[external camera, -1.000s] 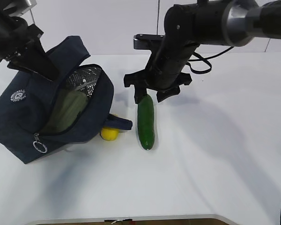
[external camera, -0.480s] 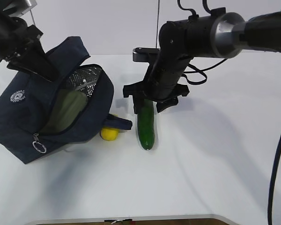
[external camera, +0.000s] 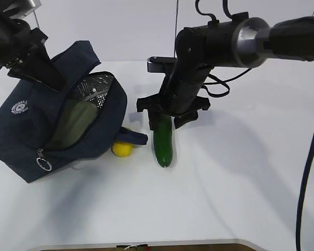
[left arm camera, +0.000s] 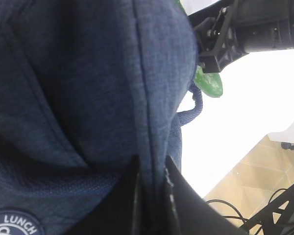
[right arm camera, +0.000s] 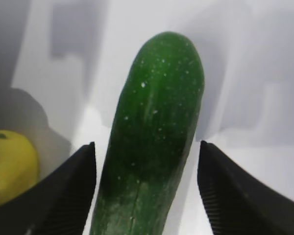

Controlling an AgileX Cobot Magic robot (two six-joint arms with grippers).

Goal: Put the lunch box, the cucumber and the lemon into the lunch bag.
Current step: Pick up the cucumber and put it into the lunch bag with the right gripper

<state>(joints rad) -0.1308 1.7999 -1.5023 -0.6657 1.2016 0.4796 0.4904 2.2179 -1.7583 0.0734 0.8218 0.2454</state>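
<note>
The dark green cucumber [external camera: 163,140] lies on the white table, also in the right wrist view [right arm camera: 152,132]. My right gripper [external camera: 163,121] is open and straddles its far end; both fingers stand clear of it, as the right wrist view [right arm camera: 147,161] shows. The yellow lemon [external camera: 122,149] sits beside the navy lunch bag [external camera: 36,125], partly under a handle, and shows in the right wrist view [right arm camera: 10,164]. The pale green lunch box [external camera: 76,121] lies inside the open bag. My left gripper [left arm camera: 151,169] is shut on the bag's upper fabric edge and holds it up.
The bag's ring zipper pull [external camera: 44,163] hangs at its front corner. A loop handle [external camera: 133,137] lies between lemon and cucumber. The table's front edge [external camera: 146,243] is near the bottom of the view.
My right gripper has come down lower over the far end of the cucumber. The bag, lemon and left gripper have not moved.
</note>
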